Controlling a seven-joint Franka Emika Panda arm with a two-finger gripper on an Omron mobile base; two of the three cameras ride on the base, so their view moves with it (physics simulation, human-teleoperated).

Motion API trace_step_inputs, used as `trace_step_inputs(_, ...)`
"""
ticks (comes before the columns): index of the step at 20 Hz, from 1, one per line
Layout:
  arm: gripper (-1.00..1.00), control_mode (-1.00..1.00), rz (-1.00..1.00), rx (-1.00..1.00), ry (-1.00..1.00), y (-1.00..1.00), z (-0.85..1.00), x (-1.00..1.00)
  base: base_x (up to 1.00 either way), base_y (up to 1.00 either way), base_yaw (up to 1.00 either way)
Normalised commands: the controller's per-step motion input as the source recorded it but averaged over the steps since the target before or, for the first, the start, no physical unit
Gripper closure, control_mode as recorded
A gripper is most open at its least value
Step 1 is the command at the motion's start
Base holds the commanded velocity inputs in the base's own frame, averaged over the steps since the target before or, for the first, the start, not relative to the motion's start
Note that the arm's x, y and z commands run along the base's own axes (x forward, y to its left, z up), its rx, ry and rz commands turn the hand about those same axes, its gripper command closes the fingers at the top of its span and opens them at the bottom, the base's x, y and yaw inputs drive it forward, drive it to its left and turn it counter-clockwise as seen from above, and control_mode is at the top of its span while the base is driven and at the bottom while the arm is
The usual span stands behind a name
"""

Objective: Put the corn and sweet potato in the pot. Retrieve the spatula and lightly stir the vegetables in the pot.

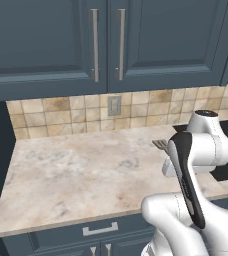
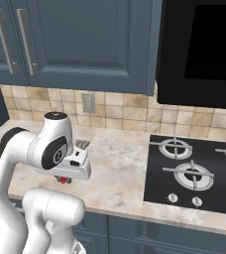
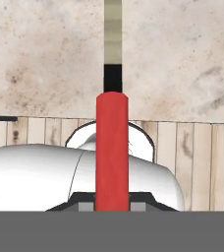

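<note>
Hand view shows the gripper [image 3: 112, 204] pinching the spatula [image 3: 112, 147] by its red handle, so stirring in the pot remains.

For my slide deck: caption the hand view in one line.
Gripper shut on the red-handled spatula, its shaft pointing up the frame over the marble counter.
</note>
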Motion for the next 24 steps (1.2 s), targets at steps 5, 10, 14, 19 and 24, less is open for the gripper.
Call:
trace_step_inputs(5,1.0,-1.0,0.0,0.0,0.0,0.0,0.0,-0.03,0.0,0.0,0.0)
trace_step_inputs(10,1.0,1.0,0.0,0.0,0.0,0.0,0.0,0.0,-0.59,0.0,-0.06)
trace_step_inputs(14,1.0,1.0,0.0,0.0,0.0,0.0,0.0,0.0,-0.83,-0.04,-0.13)
trace_step_inputs(19,1.0,1.0,0.0,0.0,0.0,0.0,0.0,0.0,-0.29,-0.52,-0.05)
trace_step_inputs(24,1.0,1.0,0.0,0.0,0.0,0.0,0.0,0.0,0.0,-1.0,0.0)
